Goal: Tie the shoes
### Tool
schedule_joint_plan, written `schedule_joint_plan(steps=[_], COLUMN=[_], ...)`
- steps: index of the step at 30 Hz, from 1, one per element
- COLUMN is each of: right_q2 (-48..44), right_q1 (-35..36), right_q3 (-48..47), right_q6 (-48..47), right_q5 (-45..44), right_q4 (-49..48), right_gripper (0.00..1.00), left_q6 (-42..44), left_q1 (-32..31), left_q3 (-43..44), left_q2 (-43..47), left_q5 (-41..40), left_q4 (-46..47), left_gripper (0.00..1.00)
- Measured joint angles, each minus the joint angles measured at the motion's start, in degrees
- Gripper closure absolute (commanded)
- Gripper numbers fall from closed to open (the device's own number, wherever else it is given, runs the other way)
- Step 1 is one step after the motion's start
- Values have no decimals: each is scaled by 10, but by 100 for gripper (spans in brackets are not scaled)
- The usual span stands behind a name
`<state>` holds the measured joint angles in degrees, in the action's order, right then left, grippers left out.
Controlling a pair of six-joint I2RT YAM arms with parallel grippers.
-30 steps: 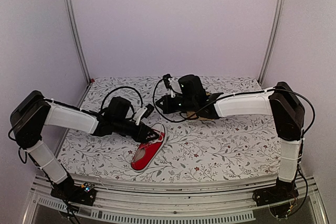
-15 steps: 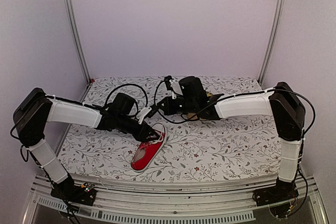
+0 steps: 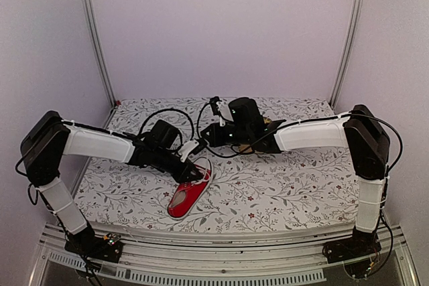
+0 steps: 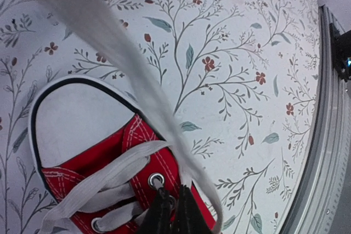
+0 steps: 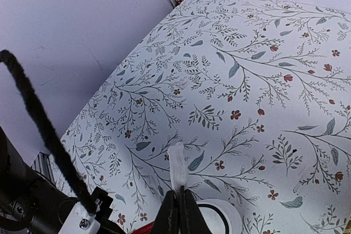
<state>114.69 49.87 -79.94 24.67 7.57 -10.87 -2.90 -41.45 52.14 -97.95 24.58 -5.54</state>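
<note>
Top external view: the red sneaker [image 3: 190,192] is found lying on the bench [image 3: 288,192], left of centre. The right end effector [image 5: 179,204] is clenched on a white lace [image 5: 176,165]. The left end effector [image 4: 171,212] is clenched at the eyelets [image 4: 156,180], catch unconfirmed. Lace-gathering is judged in hand, and crossing the strands is called for next.

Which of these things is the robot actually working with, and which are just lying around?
Part of the job:
- red sneaker
- its white laces
- left gripper and right gripper, each pinching a lace

Just there:
- floral tablecloth
- black cable
- metal frame rails
</note>
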Motion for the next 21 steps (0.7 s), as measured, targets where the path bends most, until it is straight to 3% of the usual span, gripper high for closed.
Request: schedule_joint_plan(steps=[4,10,17,21], right_q2=[-1,-21,-56,-79], right_q1=[-1,-5,-7,-8], right_q3=[6,60,123,150], right_q6=[0,-1,-23,-31], right_q5=[0,17,71,99], right_q4=[-5,-13,-23,-26], right_gripper=[98,98,98,98], left_q6=[-5,-30,-67,-82], left_q1=[-2,-3,19,24], left_q3=[-11,-64,-130,-148], left_q2=[17,96,154,155], left_q5=[-11,-41,-57,-35], left_q4=[3,35,94,109], left_gripper=[99,71,53,48])
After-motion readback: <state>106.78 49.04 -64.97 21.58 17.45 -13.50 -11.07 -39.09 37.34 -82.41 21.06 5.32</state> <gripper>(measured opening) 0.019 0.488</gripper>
